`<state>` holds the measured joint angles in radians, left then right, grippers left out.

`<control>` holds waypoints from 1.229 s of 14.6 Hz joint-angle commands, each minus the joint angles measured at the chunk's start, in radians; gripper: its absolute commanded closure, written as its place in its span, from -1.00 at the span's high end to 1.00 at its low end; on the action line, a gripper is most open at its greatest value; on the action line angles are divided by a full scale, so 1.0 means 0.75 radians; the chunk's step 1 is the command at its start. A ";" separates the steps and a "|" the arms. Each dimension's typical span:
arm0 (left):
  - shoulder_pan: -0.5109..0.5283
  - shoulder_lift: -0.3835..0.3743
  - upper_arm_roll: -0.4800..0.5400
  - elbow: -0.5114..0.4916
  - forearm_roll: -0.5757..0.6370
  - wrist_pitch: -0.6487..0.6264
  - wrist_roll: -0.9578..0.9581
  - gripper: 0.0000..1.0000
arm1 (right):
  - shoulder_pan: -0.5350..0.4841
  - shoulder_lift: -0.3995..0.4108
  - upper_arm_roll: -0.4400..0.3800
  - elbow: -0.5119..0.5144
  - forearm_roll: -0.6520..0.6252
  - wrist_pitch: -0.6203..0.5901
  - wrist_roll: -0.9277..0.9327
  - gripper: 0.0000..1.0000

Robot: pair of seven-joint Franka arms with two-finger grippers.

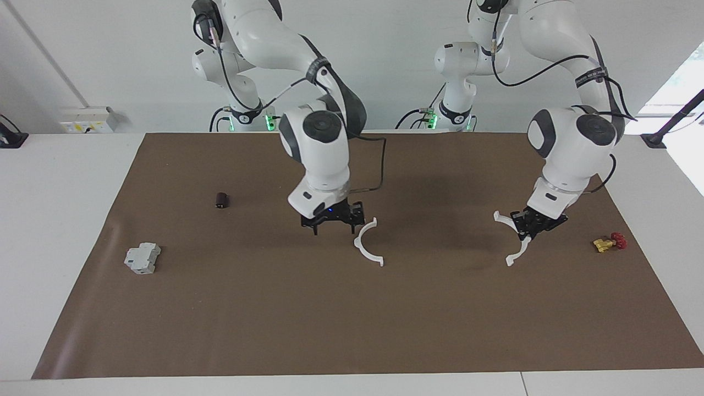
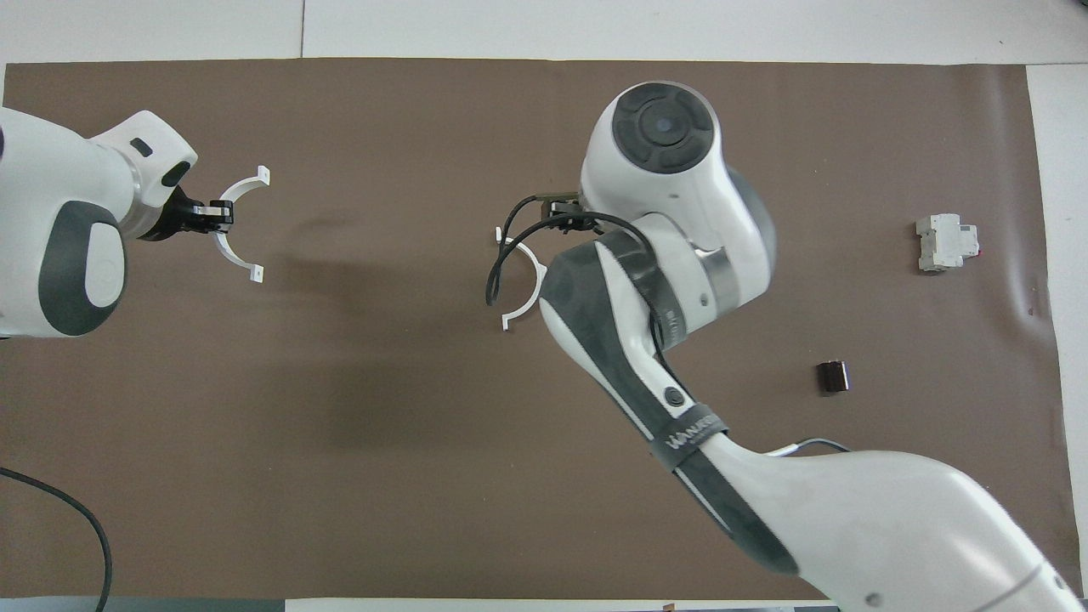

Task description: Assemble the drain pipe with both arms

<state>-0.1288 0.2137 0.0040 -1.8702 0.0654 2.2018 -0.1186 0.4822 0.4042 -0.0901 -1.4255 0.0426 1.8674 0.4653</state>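
Observation:
The drain pipe is in two white half-ring arcs. My left gripper (image 1: 529,230) (image 2: 219,216) is shut on the middle of one arc (image 1: 514,254) (image 2: 240,185) and holds it a little above the brown mat, toward the left arm's end. The other arc (image 1: 364,245) (image 2: 525,299) is near the mat's middle. My right gripper (image 1: 334,225) (image 2: 557,206) is raised, right beside that arc's end nearer the robots. Its forearm hides part of the arc in the overhead view, but the gripper does not touch the arc.
A grey blocky box (image 1: 142,258) (image 2: 945,242) and a small dark cylinder (image 1: 221,200) (image 2: 833,376) lie toward the right arm's end. A yellow-and-red valve (image 1: 609,242) lies beside the left gripper, toward the mat's edge. The brown mat (image 1: 352,330) covers the table.

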 commanded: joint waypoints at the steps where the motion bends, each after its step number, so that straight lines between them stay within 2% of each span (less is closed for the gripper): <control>1: -0.153 -0.019 0.015 -0.018 0.056 -0.015 -0.240 -1.00 | -0.174 -0.201 0.014 -0.053 -0.004 -0.235 -0.090 1.00; 4: -0.321 0.007 0.015 -0.014 0.129 -0.005 -0.492 -1.00 | -0.389 -0.344 0.016 -0.055 0.011 -0.413 -0.243 1.00; 6: -0.413 0.038 0.015 -0.002 0.166 -0.007 -0.610 -1.00 | -0.479 -0.418 0.016 -0.055 0.011 -0.514 -0.324 1.00; 7: -0.462 0.077 0.015 0.008 0.168 -0.003 -0.668 -1.00 | -0.506 -0.449 0.014 -0.055 0.011 -0.563 -0.346 1.00; 9: -0.546 0.215 0.015 0.108 0.168 -0.001 -0.780 -1.00 | -0.539 -0.482 0.002 -0.075 -0.003 -0.637 -0.438 1.00; 11: -0.569 0.255 0.015 0.113 0.173 0.044 -0.807 -1.00 | -0.549 -0.524 0.000 -0.154 -0.010 -0.602 -0.467 1.00; 13: -0.577 0.279 0.011 0.082 0.171 0.162 -0.807 -1.00 | -0.551 -0.571 0.000 -0.249 -0.010 -0.486 -0.471 1.00; 18: -0.605 0.278 0.009 0.013 0.171 0.220 -0.805 -1.00 | -0.557 -0.598 0.004 -0.302 -0.010 -0.473 -0.498 1.00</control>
<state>-0.5680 0.4360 -0.0009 -1.8256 0.1712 2.3346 -0.7081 0.0752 -0.0031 -0.0956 -1.5988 0.0438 1.4923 0.1256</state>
